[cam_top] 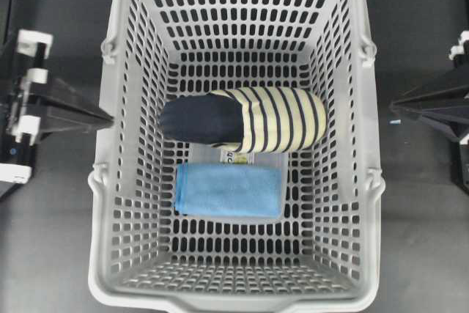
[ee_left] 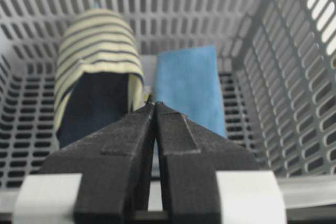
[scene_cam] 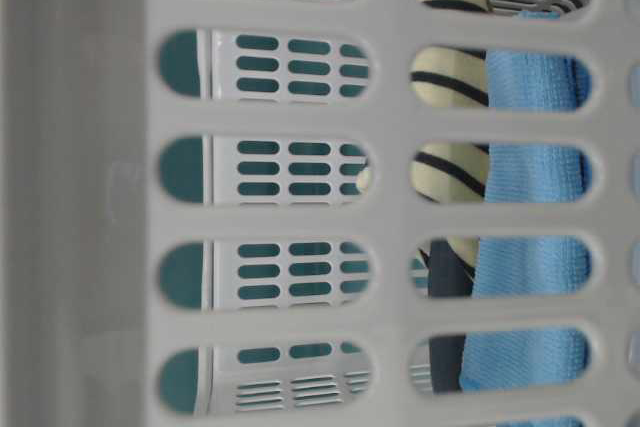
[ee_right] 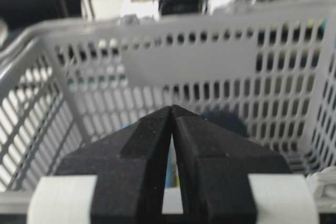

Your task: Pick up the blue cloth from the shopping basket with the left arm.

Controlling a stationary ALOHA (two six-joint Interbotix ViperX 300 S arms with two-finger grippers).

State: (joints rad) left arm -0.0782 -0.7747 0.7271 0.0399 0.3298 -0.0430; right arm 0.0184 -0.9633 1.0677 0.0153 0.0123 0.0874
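The blue cloth (cam_top: 230, 190) lies folded flat on the floor of the shopping basket (cam_top: 128, 181), on a clear plastic box, just in front of a navy and cream striped fabric item (cam_top: 245, 119). It also shows in the left wrist view (ee_left: 188, 85) and through the wall slots in the table-level view (scene_cam: 530, 267). My left gripper (cam_top: 110, 116) is shut and empty, its tip at the basket's left rim, outside the basket. In its wrist view the tips (ee_left: 153, 103) meet. My right gripper (cam_top: 393, 105) is shut and empty, outside the right wall; its tips (ee_right: 172, 107) meet.
The clear plastic box (cam_top: 242, 157) lies under the cloth and the striped item. The basket's tall lattice walls (ee_left: 294, 77) surround all three. Dark table surface (cam_top: 58, 218) lies on both sides of the basket.
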